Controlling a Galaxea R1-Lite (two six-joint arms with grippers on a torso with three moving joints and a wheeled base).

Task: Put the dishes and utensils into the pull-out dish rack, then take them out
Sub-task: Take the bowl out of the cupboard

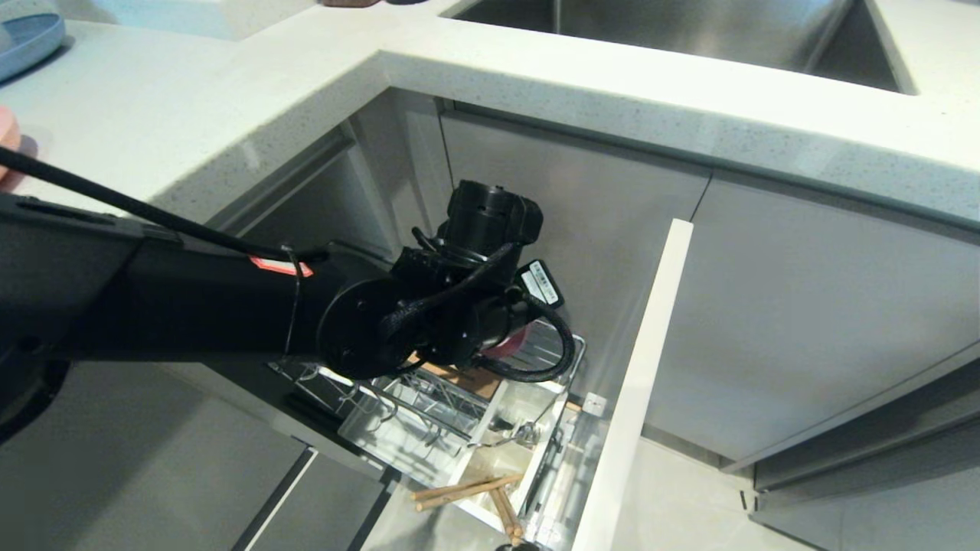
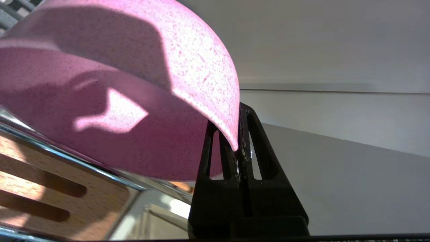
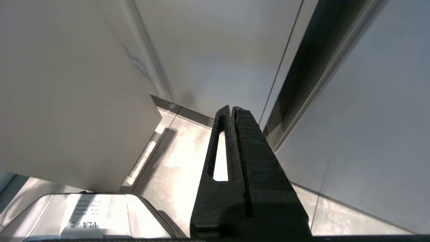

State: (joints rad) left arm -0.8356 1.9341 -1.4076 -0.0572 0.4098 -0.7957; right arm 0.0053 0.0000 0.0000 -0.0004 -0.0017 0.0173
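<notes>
The pink bowl (image 2: 127,101) fills the left wrist view, tilted over the slotted wooden board (image 2: 50,188) of the pull-out dish rack (image 1: 398,417). My left gripper (image 2: 235,134) is shut on the bowl's rim, one finger inside and one outside. In the head view the left arm reaches down over the rack and hides the gripper; only a pink sliver of the bowl (image 1: 511,342) shows. The chopsticks (image 1: 467,490) lie in the white utensil caddy (image 1: 536,459). A pink edge, perhaps the plate (image 1: 8,138), shows on the counter at far left. My right gripper (image 3: 231,111) hangs shut and empty near the floor.
The white drawer front (image 1: 635,383) stands on the rack's right side. The countertop (image 1: 612,99) overhangs the cabinet, with a steel sink (image 1: 689,30) behind it. A blue plate (image 1: 23,38) lies at the counter's far left corner. Grey cabinet doors close in the right.
</notes>
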